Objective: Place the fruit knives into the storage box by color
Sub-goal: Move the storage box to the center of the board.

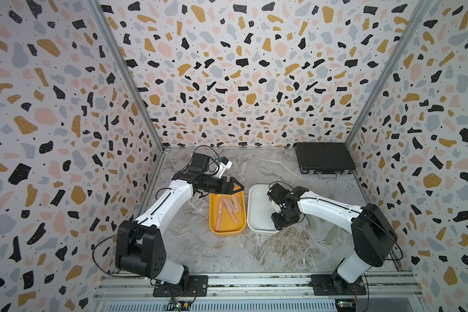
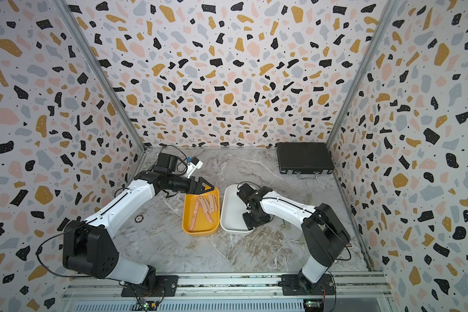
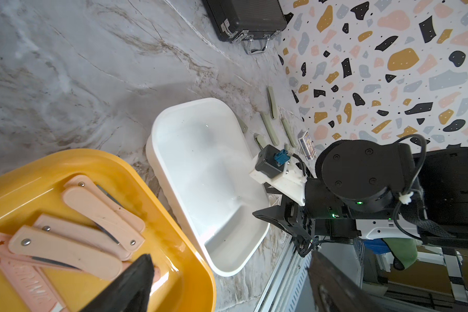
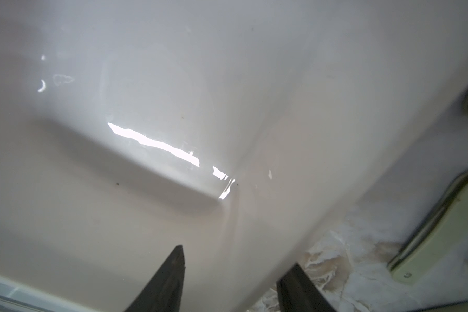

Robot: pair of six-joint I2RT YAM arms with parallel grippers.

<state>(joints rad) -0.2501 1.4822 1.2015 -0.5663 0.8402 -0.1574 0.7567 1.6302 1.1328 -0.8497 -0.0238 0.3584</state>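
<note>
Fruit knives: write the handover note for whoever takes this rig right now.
Left gripper: open, empty, over the far end of the yellow tray.
Right gripper: open, empty, low at the white tray's right rim.
Done: the pink fruit knives lie in the yellow tray.
Left: the green fruit knives lie on the table beside the right arm. None shows in the white tray, probably where they go.

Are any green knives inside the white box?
No, the white box holds nothing; the green knives lie on the table beside it.
</note>
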